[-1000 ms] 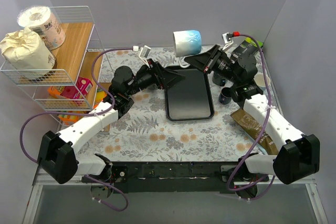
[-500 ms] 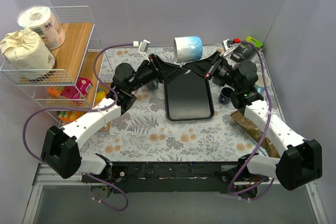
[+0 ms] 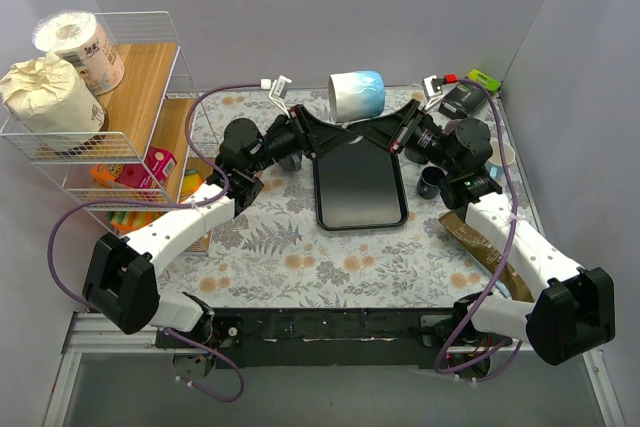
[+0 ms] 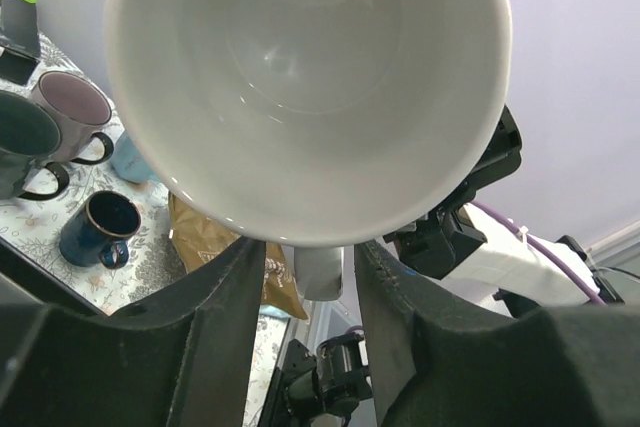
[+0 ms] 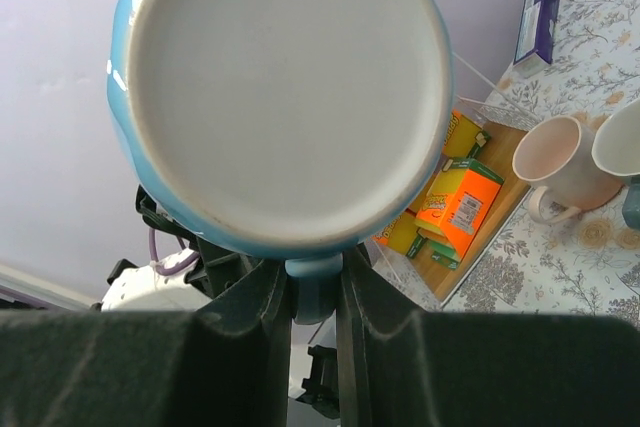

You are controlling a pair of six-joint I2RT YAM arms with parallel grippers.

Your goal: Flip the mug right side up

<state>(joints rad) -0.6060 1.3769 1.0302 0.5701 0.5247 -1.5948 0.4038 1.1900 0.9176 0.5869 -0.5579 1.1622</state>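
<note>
A mug (image 3: 357, 94), blue outside and white inside, hangs on its side in the air above the far end of the tray. Its white mouth (image 4: 300, 87) faces my left wrist camera and its flat base (image 5: 285, 87) faces my right one. The handle (image 5: 316, 287) points down, and my right gripper (image 5: 315, 272) is shut on it. My left gripper (image 4: 310, 257) straddles the same handle (image 4: 318, 272) from the other side, with a gap showing at each finger. In the top view the left gripper (image 3: 340, 132) and the right gripper (image 3: 364, 131) meet under the mug.
A black tray (image 3: 360, 197) lies mid-table below the mug. Several other mugs (image 3: 432, 182) stand at the right, beside a brown bag (image 3: 480, 237). A wire rack (image 3: 150, 57) with paper rolls and boxes fills the left side.
My left arm has come up under the mug and its jaws have narrowed round the handle. The right arm carried the mug slightly towards me, then slowed almost to a stop.
</note>
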